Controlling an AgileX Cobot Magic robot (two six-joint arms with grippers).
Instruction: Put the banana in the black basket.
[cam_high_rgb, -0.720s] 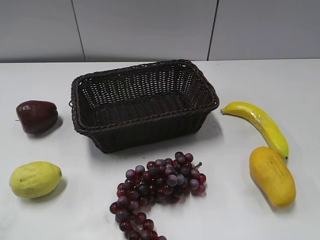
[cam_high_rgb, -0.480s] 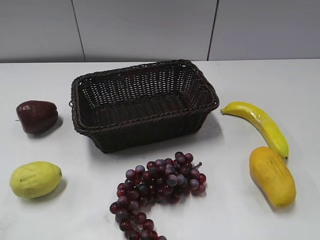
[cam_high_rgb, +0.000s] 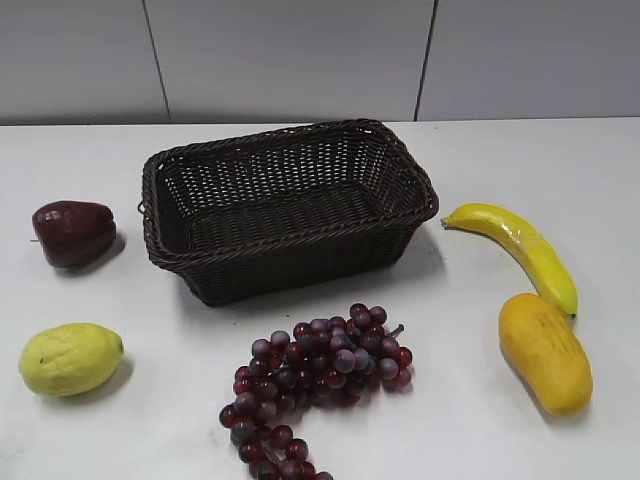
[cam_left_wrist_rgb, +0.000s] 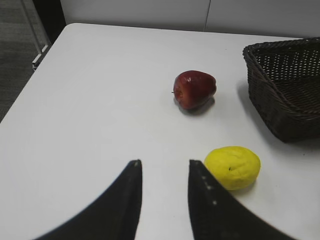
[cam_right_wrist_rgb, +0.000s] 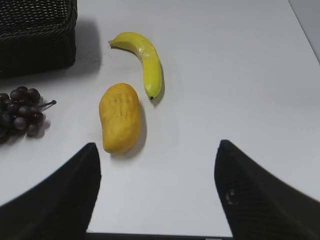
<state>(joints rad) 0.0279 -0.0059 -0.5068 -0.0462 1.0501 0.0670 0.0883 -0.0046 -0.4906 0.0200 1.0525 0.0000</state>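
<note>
The banana (cam_high_rgb: 520, 250) lies on the white table right of the black basket (cam_high_rgb: 285, 205), beside a mango. It also shows in the right wrist view (cam_right_wrist_rgb: 145, 62), well ahead of my right gripper (cam_right_wrist_rgb: 157, 150), which is wide open and empty near the table's front edge. The basket stands empty at the table's middle; its corner shows in the left wrist view (cam_left_wrist_rgb: 285, 85) and in the right wrist view (cam_right_wrist_rgb: 37, 35). My left gripper (cam_left_wrist_rgb: 164, 165) is open and empty, above bare table left of a lemon. Neither gripper shows in the exterior view.
An orange-yellow mango (cam_high_rgb: 545, 350) lies just in front of the banana. A bunch of dark grapes (cam_high_rgb: 315, 375) lies in front of the basket. A lemon (cam_high_rgb: 70, 358) and a dark red fruit (cam_high_rgb: 73, 232) lie at the left.
</note>
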